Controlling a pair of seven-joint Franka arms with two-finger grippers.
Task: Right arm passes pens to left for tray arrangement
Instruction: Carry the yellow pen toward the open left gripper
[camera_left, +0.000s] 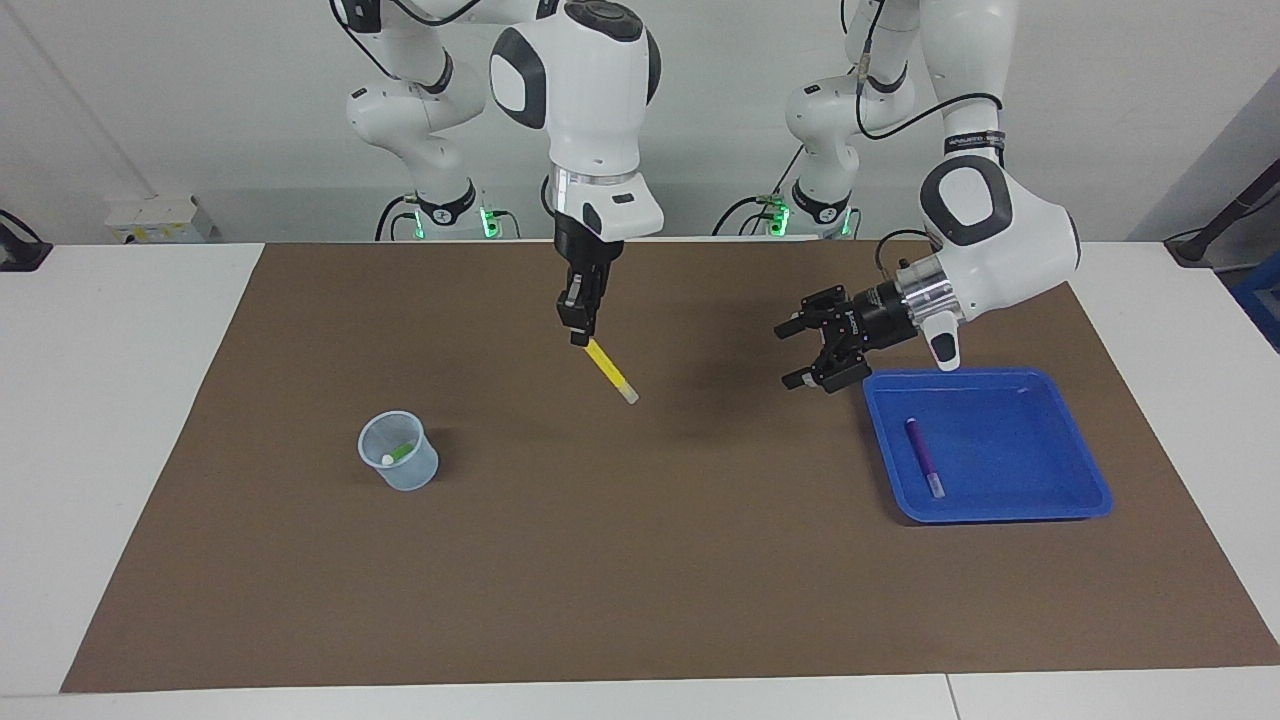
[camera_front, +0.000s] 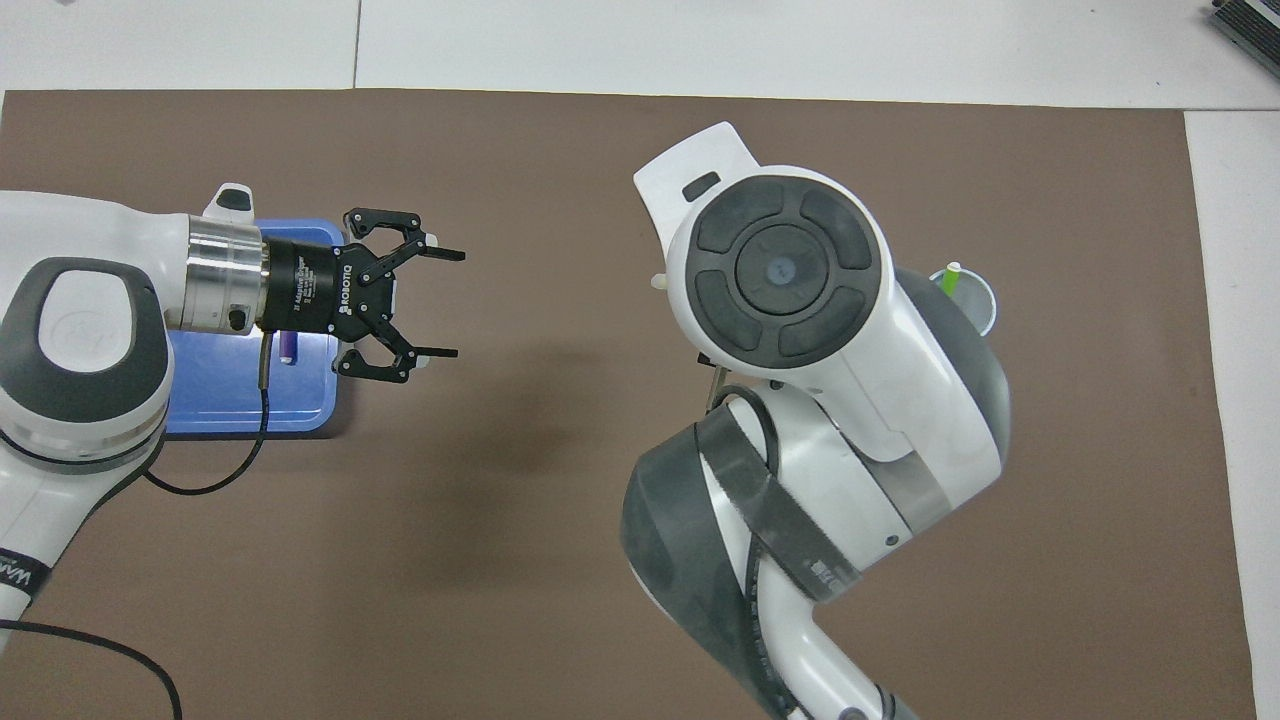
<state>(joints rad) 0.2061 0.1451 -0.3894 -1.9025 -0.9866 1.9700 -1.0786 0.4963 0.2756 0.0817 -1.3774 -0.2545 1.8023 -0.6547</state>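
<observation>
right gripper (camera_left: 580, 338) is hanging over the mat (camera_left: 640, 560) around mid-table, jaws pinching the yellow pen (camera_left: 611, 371) by its top end; pen is tilting down w/ the pale cap lowest, off the mat. left gripper (camera_left: 805, 352) is hovering just beside the blue tray (camera_left: 1070, 440) on the edge toward mid-table, jaws spread wide, nothing in them, pointing toward the pen. gap btwn the two grippers is clear, no contact yet.

purple pen (camera_left: 924, 457) is lying flat in the tray. green pen (camera_left: 400, 452) is sitting in the small cup (camera_left: 399, 465) toward the right arm's end.

step in hand, imo: handover of pen 2 of 3, carry phase. next move is calling for both grippers closing the gap, left jaws lining up around the free yellow shaft below the right's grip, left clamping before right is letting go. risk: pen's tilt vs left jaw angle, could slip.
</observation>
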